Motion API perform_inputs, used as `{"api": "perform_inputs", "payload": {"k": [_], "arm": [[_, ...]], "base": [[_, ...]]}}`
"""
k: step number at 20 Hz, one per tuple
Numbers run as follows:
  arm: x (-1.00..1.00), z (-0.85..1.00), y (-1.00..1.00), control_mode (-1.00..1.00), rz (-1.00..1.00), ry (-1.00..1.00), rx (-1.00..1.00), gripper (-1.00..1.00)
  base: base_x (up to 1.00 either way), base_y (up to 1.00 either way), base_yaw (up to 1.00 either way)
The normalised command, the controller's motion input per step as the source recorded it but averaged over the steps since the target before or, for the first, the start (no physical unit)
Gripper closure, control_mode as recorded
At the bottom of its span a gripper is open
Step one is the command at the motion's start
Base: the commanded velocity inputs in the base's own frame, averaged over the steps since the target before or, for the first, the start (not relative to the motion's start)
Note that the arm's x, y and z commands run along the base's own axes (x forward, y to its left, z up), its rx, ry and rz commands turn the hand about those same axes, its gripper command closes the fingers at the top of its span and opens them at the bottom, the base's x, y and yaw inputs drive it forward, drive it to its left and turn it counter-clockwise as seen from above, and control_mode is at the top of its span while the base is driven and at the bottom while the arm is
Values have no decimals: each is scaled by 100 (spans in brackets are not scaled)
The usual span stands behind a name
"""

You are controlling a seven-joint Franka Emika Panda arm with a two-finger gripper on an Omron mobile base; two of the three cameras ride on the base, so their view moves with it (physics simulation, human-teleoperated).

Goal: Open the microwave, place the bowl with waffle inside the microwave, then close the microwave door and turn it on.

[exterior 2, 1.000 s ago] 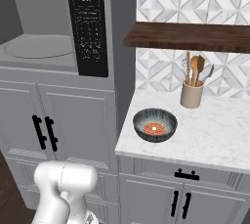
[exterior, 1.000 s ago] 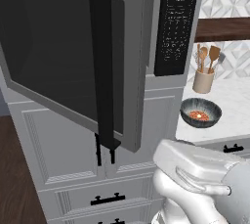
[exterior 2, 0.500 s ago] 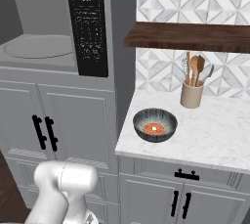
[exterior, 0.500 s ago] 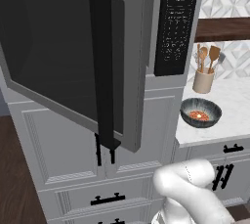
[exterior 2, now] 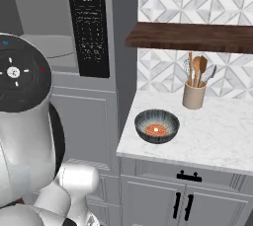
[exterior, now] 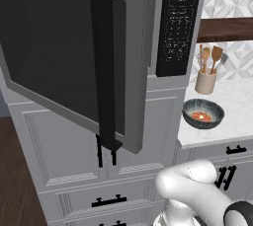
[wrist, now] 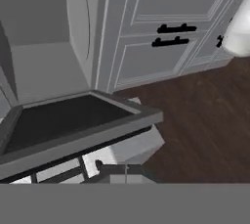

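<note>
Microwave (exterior: 163,32): built into the grey cabinet run, above panelled doors; black keypad panel (exterior 2: 90,27) on its right side, just left of the worktop corner.
Microwave door (exterior: 74,57): swung open toward the camera, hinged on the left; dark window, long vertical black bar handle (exterior: 106,67) near its free edge. Seen at a slant in the hand view (wrist: 73,125).
Microwave cavity (exterior 2: 49,47): pale grey inside, visible left of the keypad in the right base view.
Bowl (exterior 2: 156,126): dark speckled, upright on the white marble worktop (exterior 2: 217,136), near the front-left corner, to the right of the microwave and lower than it.
Waffle (exterior 2: 155,130): orange-red disc lying flat in the bowl's bottom.
Utensil crock (exterior 2: 193,95): beige, holding wooden spoons, behind and to the right of the bowl, apart from it.
Shelf (exterior 2: 192,36): dark wood, on the patterned tile wall above the crock.
End effector: fingers together, holding nothing; hand view looks down past the open door to cabinet fronts and dark wood floor (wrist: 205,120).
Cabinets below the worktop (exterior 2: 183,200): grey, short black handles.
</note>
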Motion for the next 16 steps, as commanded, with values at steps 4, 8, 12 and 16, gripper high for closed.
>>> {"api": "perform_inputs", "payload": {"k": [4, 8, 12, 16], "arm": [[100, -78, 70, -100, 29, 8, 16, 100], [70, -71, 77, -100, 32, -3, 16, 100], [80, -29, 38, -100, 34, -1, 23, 100], [75, -22, 59, -100, 36, 0, 16, 100]], "base": [[0, 0, 0], [0, 0, 0], [0, 0, 0], [0, 0, 0]]}}
